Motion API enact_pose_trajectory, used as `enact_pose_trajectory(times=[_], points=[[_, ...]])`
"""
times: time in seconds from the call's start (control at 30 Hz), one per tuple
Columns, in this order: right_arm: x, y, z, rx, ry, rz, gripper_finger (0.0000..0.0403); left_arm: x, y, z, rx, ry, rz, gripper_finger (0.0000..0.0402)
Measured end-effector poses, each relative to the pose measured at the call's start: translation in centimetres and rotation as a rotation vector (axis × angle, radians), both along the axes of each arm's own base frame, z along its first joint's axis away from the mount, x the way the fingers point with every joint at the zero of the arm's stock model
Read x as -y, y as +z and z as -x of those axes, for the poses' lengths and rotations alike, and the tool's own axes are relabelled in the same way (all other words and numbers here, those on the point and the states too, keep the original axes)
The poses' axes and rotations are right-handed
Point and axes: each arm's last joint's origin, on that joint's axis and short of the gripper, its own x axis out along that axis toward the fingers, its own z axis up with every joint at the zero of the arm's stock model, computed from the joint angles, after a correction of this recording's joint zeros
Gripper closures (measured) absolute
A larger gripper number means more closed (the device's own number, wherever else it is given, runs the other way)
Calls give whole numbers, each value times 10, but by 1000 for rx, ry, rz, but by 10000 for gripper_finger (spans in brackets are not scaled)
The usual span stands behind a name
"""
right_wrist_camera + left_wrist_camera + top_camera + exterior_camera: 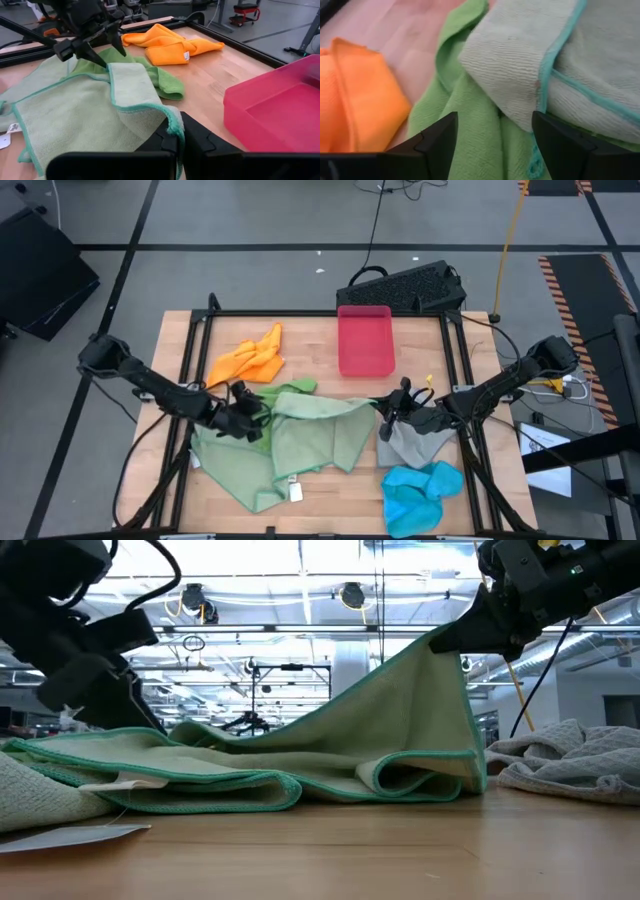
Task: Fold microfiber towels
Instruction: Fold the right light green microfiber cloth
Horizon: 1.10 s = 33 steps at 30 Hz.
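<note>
The right end effector (176,142) pinches a corner of the pale sage green towel (315,435), fingers closed on its teal hem, lifting that corner off the counter (320,510). The grey towel (415,442) lies just beneath it, the bright blue towel (420,492) nearer the front edge. Across the sage cloth, the left end effector (243,420) hovers with fingers spread apart over the bright green towel (470,135), holding nothing. The orange towel (250,358) and pink-red tray (365,340) lie beyond.
</note>
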Motion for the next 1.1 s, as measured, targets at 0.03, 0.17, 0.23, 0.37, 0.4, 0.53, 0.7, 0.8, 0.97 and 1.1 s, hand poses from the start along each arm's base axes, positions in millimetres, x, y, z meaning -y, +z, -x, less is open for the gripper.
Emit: enact_pose_trajectory(times=[0.03, 0.17, 0.23, 0.37, 0.4, 0.53, 0.7, 0.8, 0.97, 1.1], points=[[0, 0, 0, 0, 0, 0, 401, 0, 0, 0, 0, -10, 2, 159], [0, 0, 0, 0, 0, 0, 401, 3, 0, 0, 13, -29, 37, 193], [0, 0, 0, 0, 0, 0, 401, 6, 1, 1, 18, -40, 48, 204], [0, 0, 0, 0, 0, 0, 401, 12, 3, 2, 41, -69, 64, 204], [0, 0, 0, 0, 0, 0, 401, 14, 4, 2, 49, -74, 67, 200], [0, 0, 0, 0, 0, 0, 401, 14, 3, 3, 69, -27, 27, 178], [0, 0, 0, 1, 0, 0, 401, 12, -5, 1, 32, -7, 16, 160], [0, 0, 0, 1, 0, 0, 401, 11, -14, 0, -13, 9, -5, 163], [0, 0, 0, 0, -1, 2, 401, 9, -17, -6, -6, -10, -35, 215], [0, 0, 0, -2, 0, 7, 401, 11, -12, -13, 35, -87, -71, 293]])
